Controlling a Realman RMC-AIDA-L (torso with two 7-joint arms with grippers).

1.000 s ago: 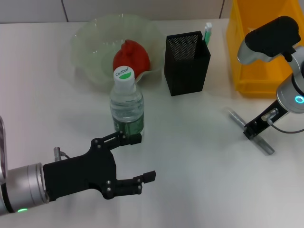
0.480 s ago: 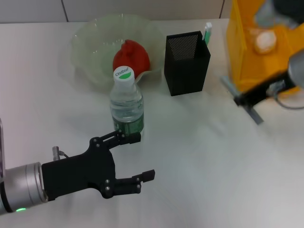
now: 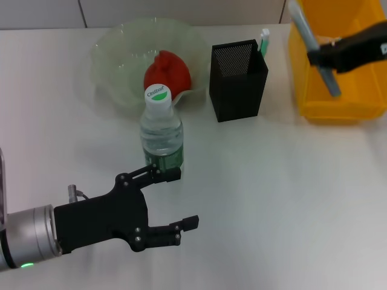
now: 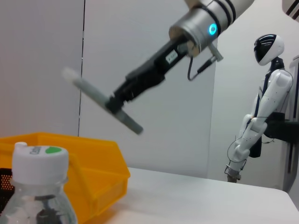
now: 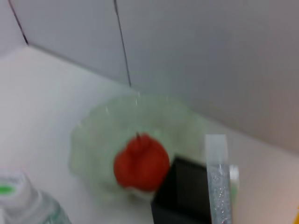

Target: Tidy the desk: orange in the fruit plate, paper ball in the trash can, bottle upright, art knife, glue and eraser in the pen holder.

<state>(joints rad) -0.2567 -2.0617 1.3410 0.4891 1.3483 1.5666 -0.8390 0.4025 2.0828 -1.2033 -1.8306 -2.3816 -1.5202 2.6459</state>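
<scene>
My right gripper (image 3: 318, 55): clamped on the knife (image 3: 313, 43), lifted.
Pen holder (image 3: 237, 78): below, toward my left.
Advice: tip knife vertical before lowering.
My left gripper (image 3: 175, 199): wide open, empty.

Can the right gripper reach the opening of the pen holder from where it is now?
Probably yes. The right gripper, holding the art knife, is raised over the yellow bin; nothing stands between it and the pen holder.
</scene>
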